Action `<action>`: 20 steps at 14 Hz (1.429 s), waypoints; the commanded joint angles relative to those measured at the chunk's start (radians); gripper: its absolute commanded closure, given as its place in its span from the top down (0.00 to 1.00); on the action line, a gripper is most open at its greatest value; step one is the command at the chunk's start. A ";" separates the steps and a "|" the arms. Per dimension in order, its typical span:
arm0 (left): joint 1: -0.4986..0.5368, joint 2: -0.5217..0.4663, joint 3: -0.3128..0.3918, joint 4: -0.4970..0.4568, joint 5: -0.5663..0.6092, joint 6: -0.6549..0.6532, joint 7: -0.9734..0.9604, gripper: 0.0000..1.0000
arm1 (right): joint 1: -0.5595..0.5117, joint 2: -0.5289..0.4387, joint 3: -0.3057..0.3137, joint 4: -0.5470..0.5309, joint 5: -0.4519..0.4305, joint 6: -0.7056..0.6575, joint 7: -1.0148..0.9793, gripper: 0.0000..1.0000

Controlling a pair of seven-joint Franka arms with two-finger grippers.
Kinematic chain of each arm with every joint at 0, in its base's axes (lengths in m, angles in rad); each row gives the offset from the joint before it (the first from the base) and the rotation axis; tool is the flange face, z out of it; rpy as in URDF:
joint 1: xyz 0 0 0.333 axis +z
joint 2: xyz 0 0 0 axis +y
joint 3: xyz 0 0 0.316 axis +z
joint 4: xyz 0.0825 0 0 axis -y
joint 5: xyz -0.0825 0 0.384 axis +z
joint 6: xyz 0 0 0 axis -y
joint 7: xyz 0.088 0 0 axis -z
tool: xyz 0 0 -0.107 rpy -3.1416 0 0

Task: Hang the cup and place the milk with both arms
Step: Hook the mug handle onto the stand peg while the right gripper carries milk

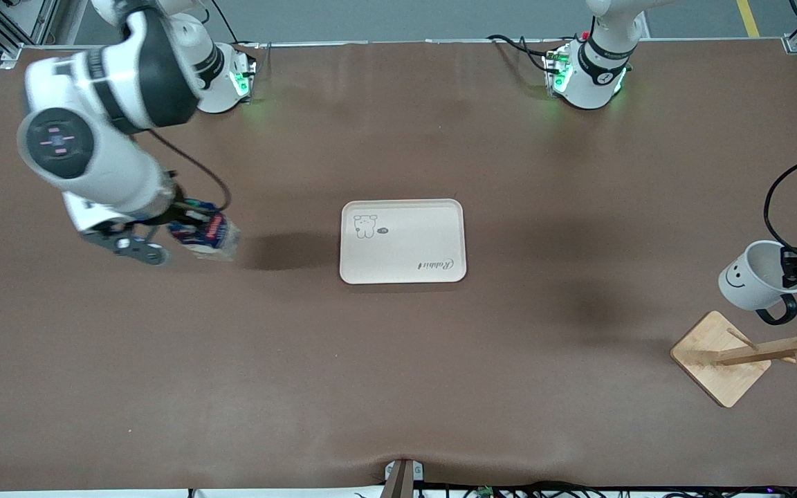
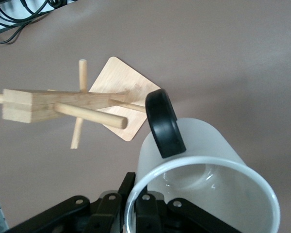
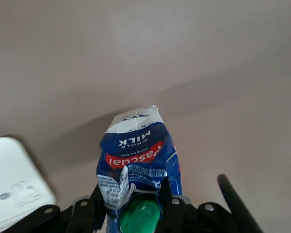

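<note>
With the cup (image 1: 751, 277) clamped by its rim in the left claw (image 1: 796, 268) just above the wooden rack (image 1: 751, 354), its handle is best threaded onto a peg, while the milk (image 1: 206, 235), clamped in the right claw (image 1: 180, 221), should be carried level toward the tray (image 1: 402, 241) at 9 o'clock.

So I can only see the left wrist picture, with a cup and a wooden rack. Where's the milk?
Observer: The right gripper is shut on the milk, up over the table at the right arm's end.
Operator: Is there somewhere to put it?
Observer: Yes, a white tray lies mid-table with nothing on it.
Operator: Does my cup have a picture?
Observer: The cup, held by the left gripper, shows a black smiley face, above the rack.
</note>
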 commanded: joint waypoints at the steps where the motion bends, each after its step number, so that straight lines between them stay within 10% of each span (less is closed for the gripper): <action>1: 0.023 0.014 -0.004 0.033 0.016 -0.016 0.040 0.00 | -0.089 -0.062 0.019 -0.114 -0.037 0.033 -0.058 0.00; 10: 0.065 0.063 -0.004 0.076 0.016 -0.009 0.098 0.00 | -0.347 -0.197 0.021 -0.545 -0.034 0.402 -0.339 0.00; 17: 0.079 0.113 -0.004 0.108 0.014 0.027 0.092 0.00 | -0.344 -0.207 0.022 -0.599 -0.023 0.413 -0.345 0.03; 20: 0.074 0.117 -0.004 0.114 0.014 0.044 0.078 0.36 | -0.347 -0.202 0.022 -0.597 -0.023 0.415 -0.401 0.73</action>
